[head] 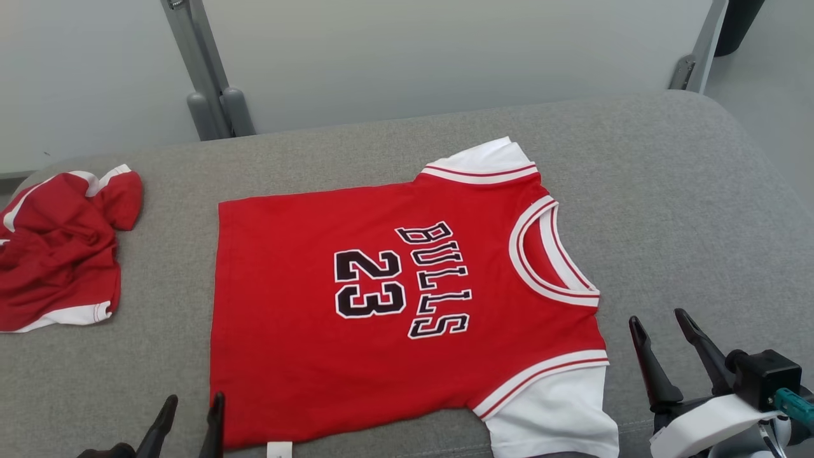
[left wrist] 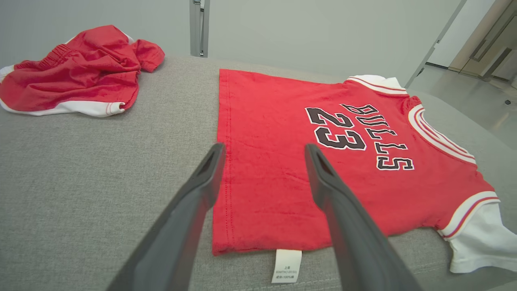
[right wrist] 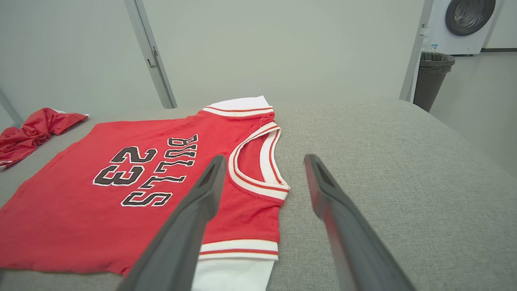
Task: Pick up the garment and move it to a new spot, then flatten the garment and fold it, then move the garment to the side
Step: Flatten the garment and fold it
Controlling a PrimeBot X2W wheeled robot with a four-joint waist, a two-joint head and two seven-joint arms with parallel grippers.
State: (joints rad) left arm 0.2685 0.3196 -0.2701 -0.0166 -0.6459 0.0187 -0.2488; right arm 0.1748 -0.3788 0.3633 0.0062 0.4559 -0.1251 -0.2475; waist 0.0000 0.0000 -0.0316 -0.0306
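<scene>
The garment (head: 381, 299) is a red jersey with white sleeves and "BULLS 23" in black, spread flat on the grey padded surface (head: 668, 191) with its neck toward the right. My left gripper (head: 191, 407) stands open at the jersey's near hem corner, nothing between its fingers. In the left wrist view the left gripper (left wrist: 262, 151) hovers over the hem of the garment (left wrist: 282, 133). My right gripper (head: 661, 321) is open just right of the near sleeve. Seen from the right wrist, the right gripper (right wrist: 262, 161) hangs beside the collar of the garment (right wrist: 133, 194).
A second red and white garment (head: 60, 248) lies crumpled at the far left of the surface. Grey metal posts (head: 210, 83) stand behind the surface by a pale wall. A bin (right wrist: 431, 76) and a washing machine (right wrist: 464, 24) stand beyond the right side.
</scene>
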